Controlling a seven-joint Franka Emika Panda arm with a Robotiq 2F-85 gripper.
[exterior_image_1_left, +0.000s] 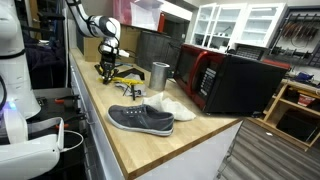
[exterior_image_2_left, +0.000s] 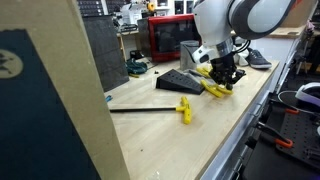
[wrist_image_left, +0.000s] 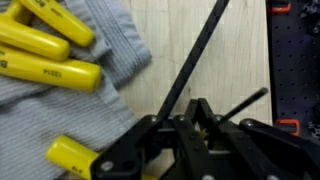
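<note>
fingers (wrist_image_left: 206, 112) closed; black bar (wrist_image_left: 196, 58) alongside; yellow handles (wrist_image_left: 48, 70) on grey cloth (wrist_image_left: 112, 28)

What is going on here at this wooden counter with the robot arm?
The robot arm's gripper is down at the yellow-handled tools lying on a grey cloth. Its jaws are closed, it seems on a thin black bar that runs out over the wooden counter. A grey shoe lies farther along, untouched.

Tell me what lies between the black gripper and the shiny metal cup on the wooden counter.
Yellow-handled tools lie there, reaching from beneath the black gripper toward the cylindrical metal cup; this shows in an exterior view.
</note>
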